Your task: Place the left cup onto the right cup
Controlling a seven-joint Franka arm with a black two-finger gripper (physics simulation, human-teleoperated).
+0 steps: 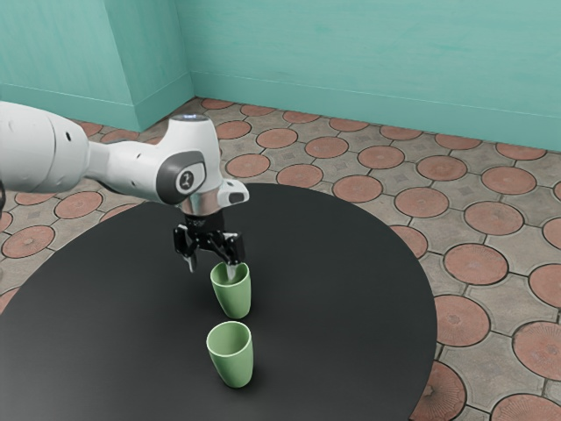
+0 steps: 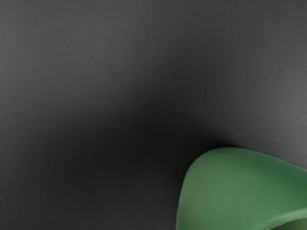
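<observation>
A teal wall (image 1: 368, 44) backs a floor (image 1: 473, 202) paved with round reddish tiles set in grey. On the floor stands a round black surface (image 1: 351, 289), seen in the wrist view (image 2: 96, 96) as a dark plain field. The white Franka arm (image 1: 105, 162) comes in from the exterior view's left and bends down over the middle of the surface.

Two green cups stand upright on the surface, mouths up, close together but apart. The farther green cup (image 1: 233, 294) is right under the arm's hand; in the wrist view (image 2: 240, 191) its curved side and rim are just below the hand. The nearer green cup (image 1: 230, 353) stands alone toward the front edge, touched by nothing.

The black tool (image 1: 211, 265) hangs at the farther green cup's rim with its fingers spread apart. One fingertip (image 1: 233, 263) dips at the cup's mouth, while the other (image 1: 189, 261) is outside the cup on the exterior view's left, clear of its wall. The tool is not clamped on the cup.
</observation>
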